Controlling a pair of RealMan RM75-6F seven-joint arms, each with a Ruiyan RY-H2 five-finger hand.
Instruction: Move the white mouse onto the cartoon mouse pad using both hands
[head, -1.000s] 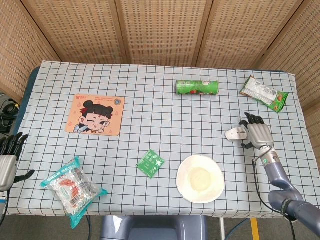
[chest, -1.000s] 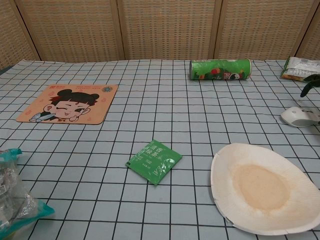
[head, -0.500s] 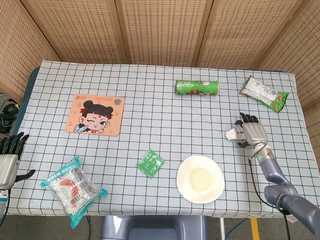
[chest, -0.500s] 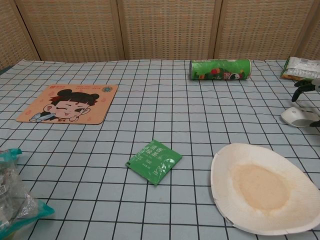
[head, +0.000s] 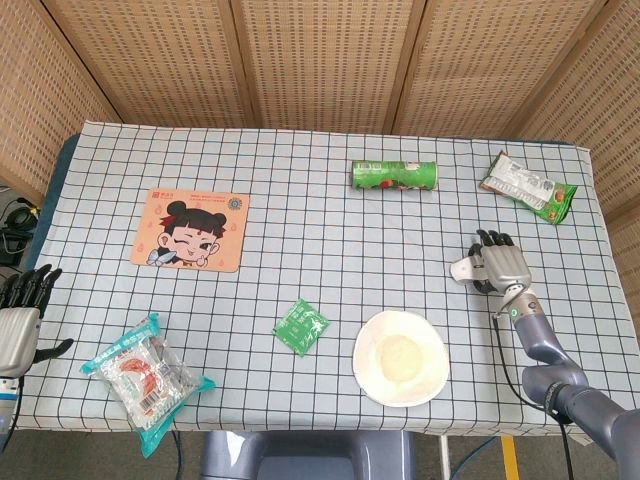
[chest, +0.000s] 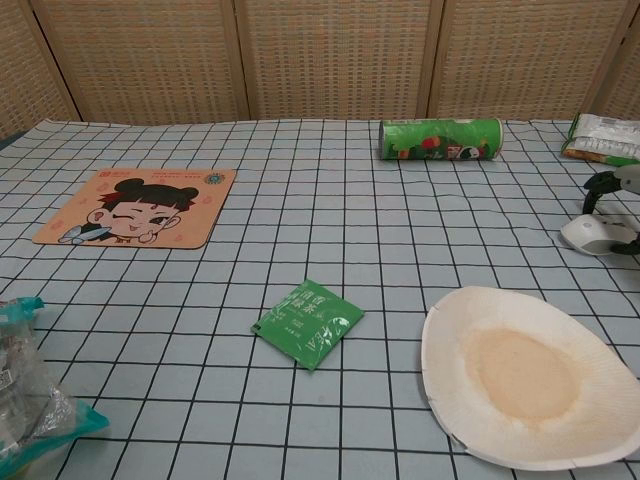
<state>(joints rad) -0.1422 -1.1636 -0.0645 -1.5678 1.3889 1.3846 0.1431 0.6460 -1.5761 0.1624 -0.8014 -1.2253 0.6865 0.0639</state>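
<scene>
The white mouse (head: 462, 268) lies on the checked cloth at the right side, also seen at the right edge of the chest view as the white mouse (chest: 590, 233). My right hand (head: 500, 267) lies over its right part with fingers curled around it, dark fingertips (chest: 600, 184) flanking it behind and in front. The cartoon mouse pad (head: 190, 229) lies flat far off at the left, the same pad (chest: 135, 206) in the chest view. My left hand (head: 18, 318) hangs beyond the table's left front edge, fingers apart, holding nothing.
A green can (head: 394, 175) lies on its side at the back. A snack bag (head: 528, 186) is at the back right. A paper plate (head: 401, 358) and a green sachet (head: 302, 326) lie near the front, with a clear food packet (head: 145, 380) at the front left.
My right hand has shifted slightly back and left and settled lower over the mouse, its fingers closing round it. The mouse has stayed in place. The left hand has barely moved.
</scene>
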